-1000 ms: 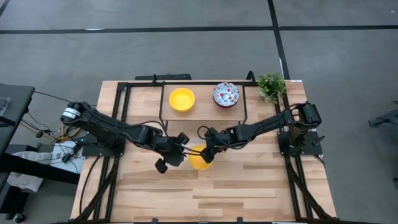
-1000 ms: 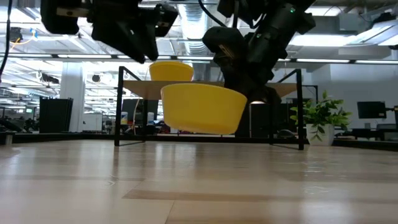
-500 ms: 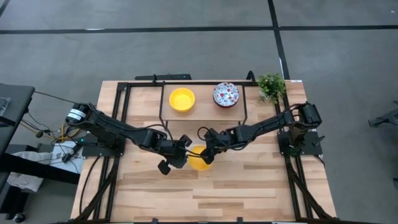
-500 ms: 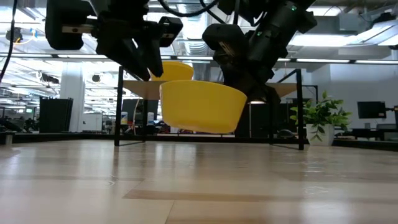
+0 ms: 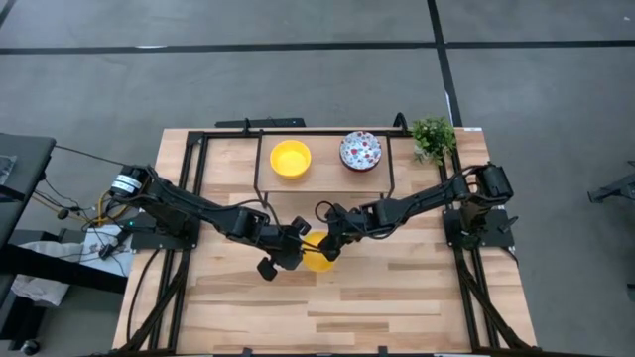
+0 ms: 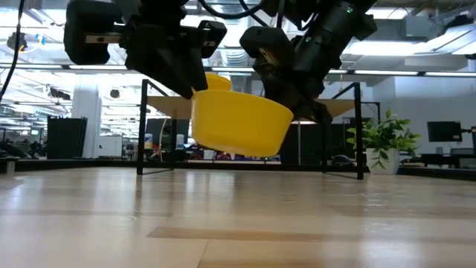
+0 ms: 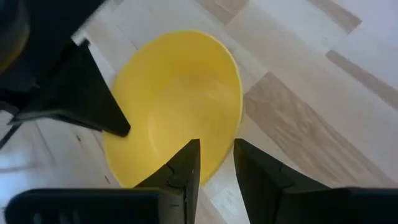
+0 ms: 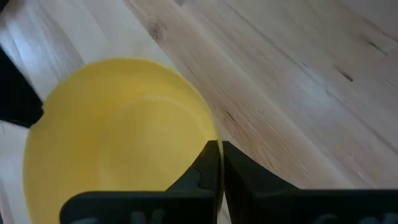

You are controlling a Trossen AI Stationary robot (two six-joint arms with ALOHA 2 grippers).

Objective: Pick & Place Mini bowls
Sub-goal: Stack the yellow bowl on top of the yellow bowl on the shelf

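The right end effector [image 6: 297, 112] pinches the yellow mini bowl's [image 6: 239, 125] rim, held above the desk [image 6: 238, 223]; the left end effector [image 7: 214, 163] straddles the opposite rim, part-open (not visibly clamped). Releasing early risks dropping it.

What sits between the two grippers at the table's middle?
A yellow bowl, held off the table: the right gripper is shut on its rim, and the left gripper straddles the opposite rim. High and low views show this.

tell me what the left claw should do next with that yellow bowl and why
Probably close the left claw on the rim. Its fingers already straddle the wall of the yellow bowl, one inside and one outside, with a gap still showing. The right claw holds the opposite rim, pinched shut, keeping the bowl tilted above the table. It looks like a handover.
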